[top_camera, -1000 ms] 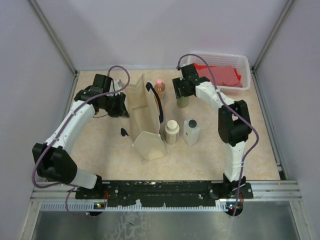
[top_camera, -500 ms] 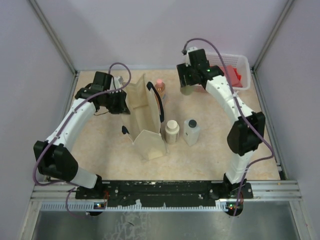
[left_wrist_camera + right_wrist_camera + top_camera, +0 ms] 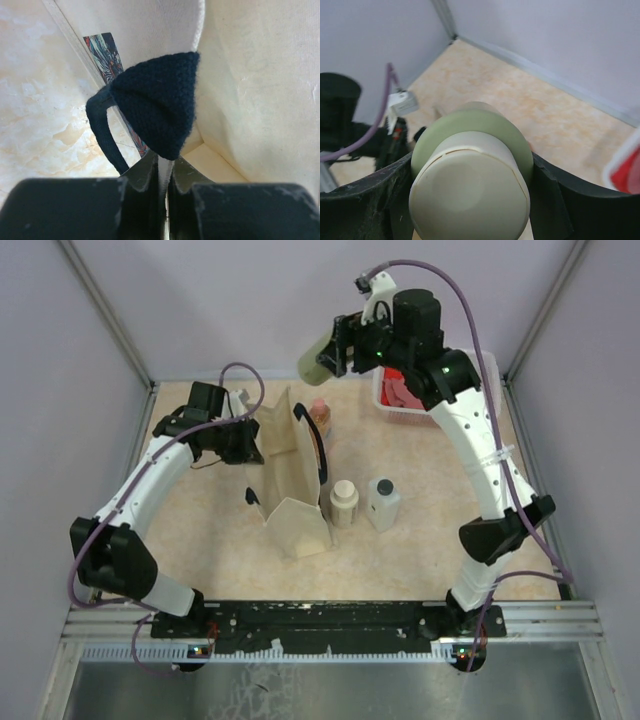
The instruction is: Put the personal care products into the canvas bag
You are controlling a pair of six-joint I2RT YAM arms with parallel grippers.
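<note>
My right gripper (image 3: 338,348) is shut on the olive-green bottle (image 3: 317,358) and holds it high in the air, tilted, behind the canvas bag (image 3: 288,475). In the right wrist view its pale cap (image 3: 470,192) faces the camera between the jaws. My left gripper (image 3: 248,440) is shut on the bag's left rim (image 3: 164,172), beside the navy strap handle (image 3: 155,100). The orange bottle with a pink cap (image 3: 320,417) stands behind the bag. The cream round bottle (image 3: 344,503) and the white square bottle (image 3: 382,503) stand to the bag's right.
A white mesh basket (image 3: 470,360) with a red cloth (image 3: 400,390) sits at the back right, partly behind my right arm. Metal frame posts (image 3: 105,310) and walls close in the table on three sides.
My right gripper has lifted the olive-green bottle off the table, up and left, to high behind the bag. My left gripper has stayed on the bag's rim.
</note>
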